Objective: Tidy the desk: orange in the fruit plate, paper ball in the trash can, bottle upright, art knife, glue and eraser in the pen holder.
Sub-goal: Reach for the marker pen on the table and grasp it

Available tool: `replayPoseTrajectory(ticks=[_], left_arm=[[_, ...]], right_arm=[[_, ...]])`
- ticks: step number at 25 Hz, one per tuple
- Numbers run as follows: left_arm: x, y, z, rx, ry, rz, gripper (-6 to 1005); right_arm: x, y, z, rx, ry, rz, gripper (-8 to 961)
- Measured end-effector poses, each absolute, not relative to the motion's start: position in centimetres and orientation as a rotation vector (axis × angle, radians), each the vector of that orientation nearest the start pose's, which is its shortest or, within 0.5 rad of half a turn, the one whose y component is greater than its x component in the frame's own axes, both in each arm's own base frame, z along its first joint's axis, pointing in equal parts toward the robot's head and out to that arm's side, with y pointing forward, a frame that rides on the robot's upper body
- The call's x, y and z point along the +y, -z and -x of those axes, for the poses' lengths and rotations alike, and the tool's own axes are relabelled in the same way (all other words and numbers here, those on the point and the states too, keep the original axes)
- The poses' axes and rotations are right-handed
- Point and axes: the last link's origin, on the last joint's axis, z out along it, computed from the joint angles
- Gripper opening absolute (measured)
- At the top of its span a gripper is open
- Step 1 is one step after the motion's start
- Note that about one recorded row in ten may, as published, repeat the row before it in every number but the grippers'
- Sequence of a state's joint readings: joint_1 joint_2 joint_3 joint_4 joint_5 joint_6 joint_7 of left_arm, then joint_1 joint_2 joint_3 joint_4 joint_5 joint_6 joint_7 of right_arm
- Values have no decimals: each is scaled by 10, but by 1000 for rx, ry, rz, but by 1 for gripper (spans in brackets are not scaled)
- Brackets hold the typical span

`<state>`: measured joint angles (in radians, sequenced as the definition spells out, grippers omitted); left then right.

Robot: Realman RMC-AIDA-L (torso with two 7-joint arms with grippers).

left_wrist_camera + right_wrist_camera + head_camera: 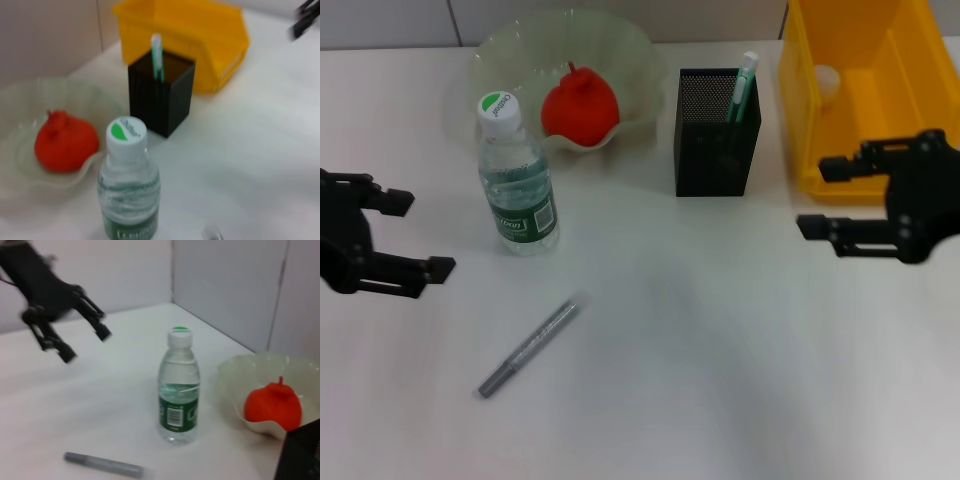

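Both grippers hang over a white desk with nothing in them. On the robot's left, the left gripper [420, 235] sits at the desk's left edge, its two black fingers spread apart and pointing inward toward the bottle. On the robot's right, the right gripper [820, 198] hovers in front of the trash can [880, 90], its fingers also spread apart. The trash can, a bright yellow bin, stands at the far right; a small pale object lies inside it, too indistinct to identify. The bottle [515, 180] stands upright with its cap on, near the left gripper and just in front of the fruit plate [520, 50]. The fruit plate, a pale green bowl with a wavy rim, sits at the far side of the desk, and the orange [580, 105] rests inside it. The pen holder [717, 140], a black mesh cup, stands between the fruit plate and the trash can, with the glue [744, 85] standing in it and poking above the rim. The art knife [530, 347] lies flat on the desk on a diagonal, nearer the robot than the bottle, touching nothing. The eraser cannot be made out in any view.
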<state>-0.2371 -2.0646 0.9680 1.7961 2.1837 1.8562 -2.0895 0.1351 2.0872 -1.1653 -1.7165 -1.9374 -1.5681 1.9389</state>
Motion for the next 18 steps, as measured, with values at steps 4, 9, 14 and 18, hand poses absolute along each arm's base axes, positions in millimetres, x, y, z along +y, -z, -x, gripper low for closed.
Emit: replayPoseTrajectory(ticks=[4, 9, 14, 18], left_arm=[[279, -91, 189, -717, -150, 2696, 851], [291, -62, 167, -854, -240, 2679, 838], [297, -27, 163, -920, -419, 2646, 825], [298, 1, 161, -940, -538, 2628, 814]], right_arm=[[266, -77, -210, 366, -387, 2741, 628], [251, -79, -239, 345, -492, 2754, 628], [237, -85, -267, 316, -601, 2702, 628], [232, -87, -286, 360, -656, 2645, 628]])
